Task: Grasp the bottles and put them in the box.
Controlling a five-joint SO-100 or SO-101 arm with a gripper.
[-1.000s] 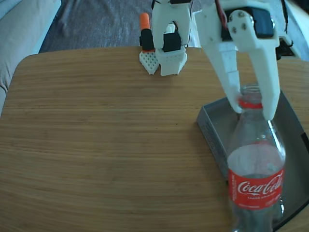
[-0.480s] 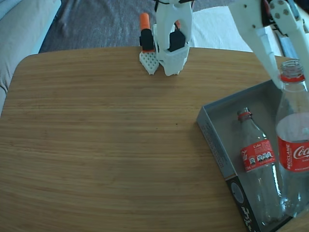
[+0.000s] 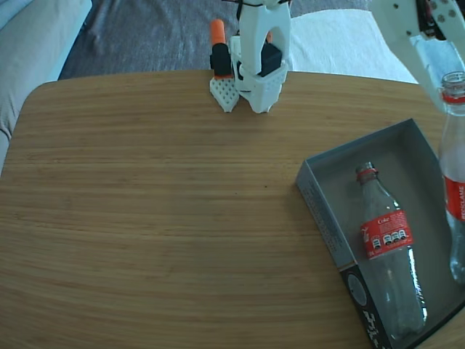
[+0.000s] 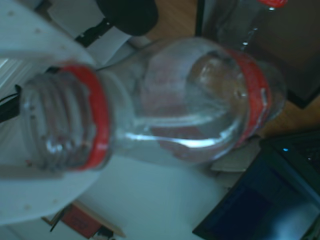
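fixed view: jaws pinch upright bottle [image 3: 455,182] by its neck (mouth up), above box [image 3: 320,200].

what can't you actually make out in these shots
- Held bottle: the fixed view's right edge cuts it off, hiding its base.
- Gripper: only one finger shows there; the wrist view is blurred and filled by the bottle.
- Box: white side print too small to read.
- Lying bottle: label text illegible.
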